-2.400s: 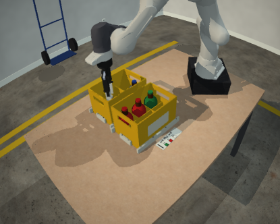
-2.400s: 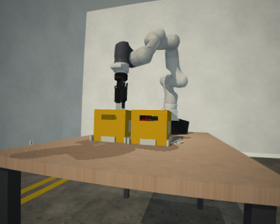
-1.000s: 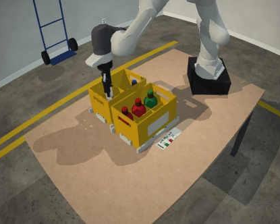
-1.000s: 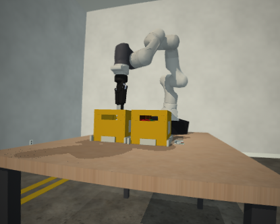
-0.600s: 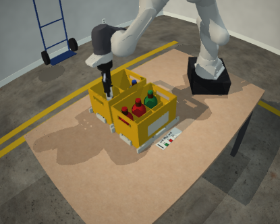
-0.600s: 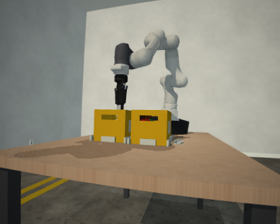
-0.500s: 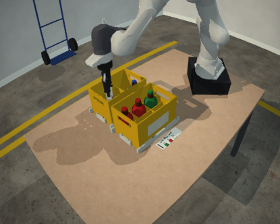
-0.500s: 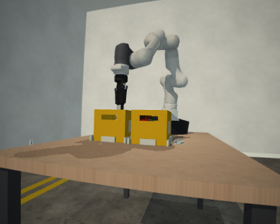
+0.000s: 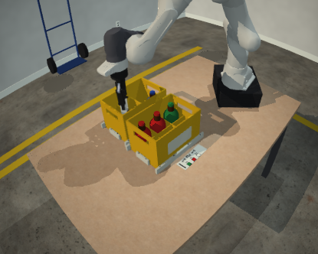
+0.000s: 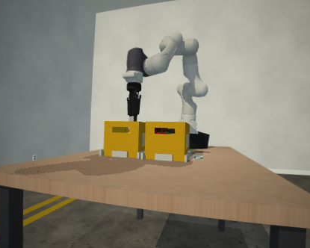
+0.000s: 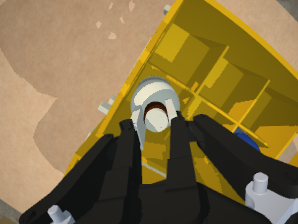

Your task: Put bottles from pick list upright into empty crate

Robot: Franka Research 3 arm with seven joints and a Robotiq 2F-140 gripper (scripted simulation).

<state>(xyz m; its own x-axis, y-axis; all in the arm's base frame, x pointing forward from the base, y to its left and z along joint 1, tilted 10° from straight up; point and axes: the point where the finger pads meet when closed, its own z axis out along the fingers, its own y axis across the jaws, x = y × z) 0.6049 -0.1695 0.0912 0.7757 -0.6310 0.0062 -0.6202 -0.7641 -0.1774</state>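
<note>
The left crate (image 9: 113, 122) (image 10: 120, 143) (image 11: 240, 32) holds a white-labelled bottle (image 11: 151, 92) with a white cap, upright in a corner cell, and a blue-capped bottle (image 9: 152, 93) (image 11: 246, 141). My gripper (image 9: 123, 108) (image 10: 133, 119) (image 11: 155, 112) points down over that crate, shut on the white bottle's neck. The right crate (image 9: 142, 147) (image 10: 165, 147) holds two red bottles (image 9: 156, 124) (image 9: 142, 132) and a green bottle (image 9: 171, 114), upright. The pick list (image 9: 186, 161) (image 10: 199, 157) shows green, red and white patches from its black bar on; its counts are too small to read.
The crates stand close side by side on the table (image 9: 188, 206) (image 10: 214, 187), with pale stops (image 9: 142, 157) (image 10: 163, 157) at their bases. The crate walls and the cell dividers (image 11: 197, 96) surround the bottles. The arm's black base (image 9: 238, 95) stands at the back.
</note>
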